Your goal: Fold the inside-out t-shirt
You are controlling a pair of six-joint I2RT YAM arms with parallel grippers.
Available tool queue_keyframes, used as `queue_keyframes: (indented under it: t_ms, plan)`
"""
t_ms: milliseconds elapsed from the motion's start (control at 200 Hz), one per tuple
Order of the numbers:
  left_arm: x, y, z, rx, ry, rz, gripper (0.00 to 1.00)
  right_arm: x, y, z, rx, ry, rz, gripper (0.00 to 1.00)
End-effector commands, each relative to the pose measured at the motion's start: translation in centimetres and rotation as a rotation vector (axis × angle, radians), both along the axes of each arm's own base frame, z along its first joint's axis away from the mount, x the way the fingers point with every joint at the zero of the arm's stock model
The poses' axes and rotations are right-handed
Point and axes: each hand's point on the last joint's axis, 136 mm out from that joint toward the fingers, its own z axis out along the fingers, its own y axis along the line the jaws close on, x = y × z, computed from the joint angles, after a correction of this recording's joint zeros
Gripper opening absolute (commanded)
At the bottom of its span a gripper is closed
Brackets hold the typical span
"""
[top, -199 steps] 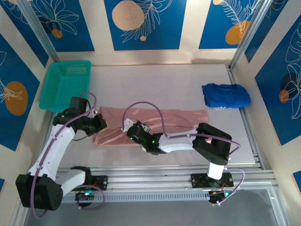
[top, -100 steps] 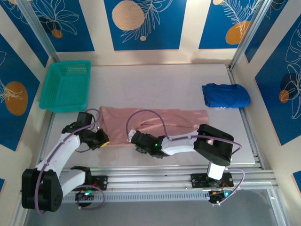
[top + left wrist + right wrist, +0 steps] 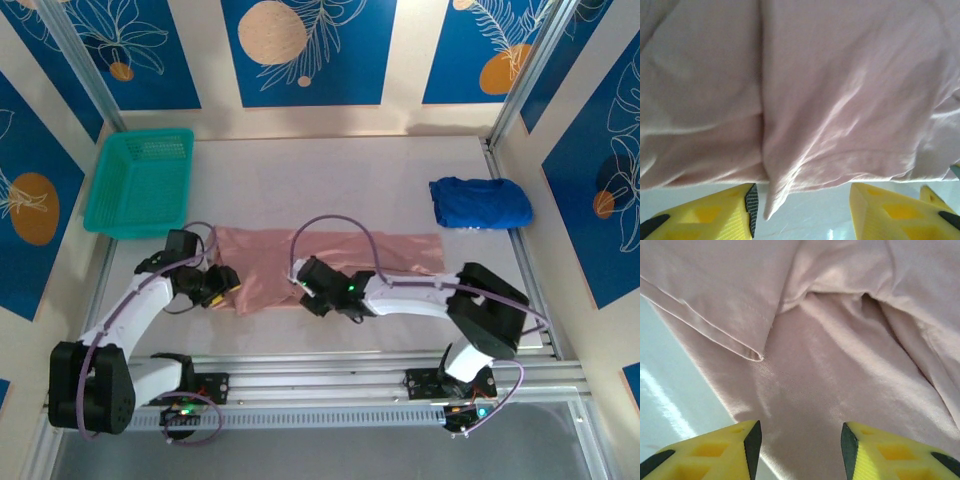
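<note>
The inside-out t-shirt (image 3: 262, 262) lies as a long salmon-pink band across the middle of the table, its left end wider and reaching toward the front. My left gripper (image 3: 222, 283) sits at that left edge. In the left wrist view it (image 3: 802, 200) is open, and the t-shirt (image 3: 830, 100) has a loose corner of hem drooping between the yellow fingers (image 3: 715, 210), touching neither. My right gripper (image 3: 310, 290) is low over the front middle of the cloth. In the right wrist view it (image 3: 801, 437) is open with flat cloth (image 3: 830, 370) below and a folded hem flap at upper left.
A teal basket (image 3: 140, 182) stands at the back left. A folded royal-blue garment (image 3: 480, 203) lies at the right side of the table. The metal frame rail (image 3: 350, 360) runs along the front edge, close to both arms.
My left gripper has gone from shut to open, coming down toward the shirt's left edge. My right gripper has shifted right and opened wider over the cloth.
</note>
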Motion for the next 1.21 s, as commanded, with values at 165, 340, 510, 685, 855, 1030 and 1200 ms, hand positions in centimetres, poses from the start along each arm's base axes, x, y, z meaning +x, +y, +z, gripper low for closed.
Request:
queue_keyframes:
  t_ms: [165,340,510,685,855,1030,1200]
  plan:
    - [6.4,-0.9,3.2,-0.028,-0.214,-0.016,0.51,3.4,3.5,4.0,0.463,0.347,-0.165,0.48]
    - [8.5,-3.3,1.9,-0.073,-0.226,-0.041,0.50,6.9,6.4,2.6,0.510,0.452,-0.235,0.44]
    - [8.9,-0.7,-2.6,0.085,-0.142,0.007,0.49,8.7,5.6,-1.4,0.436,0.543,-0.337,0.37]
    - [8.3,0.9,-5.0,0.173,-0.108,0.013,0.49,10.1,1.8,-4.1,0.343,0.583,-0.452,0.31]
    - [8.5,1.5,-4.8,0.213,-0.128,-0.004,0.50,10.7,-0.1,-3.7,0.333,0.612,-0.453,0.29]
    - [9.5,1.1,-1.8,0.204,-0.212,-0.035,0.53,10.0,1.2,0.4,0.416,0.601,-0.296,0.37]
    - [10.2,3.4,0.1,0.309,-0.281,-0.015,0.73,9.2,1.2,3.2,0.463,0.563,-0.257,0.44]
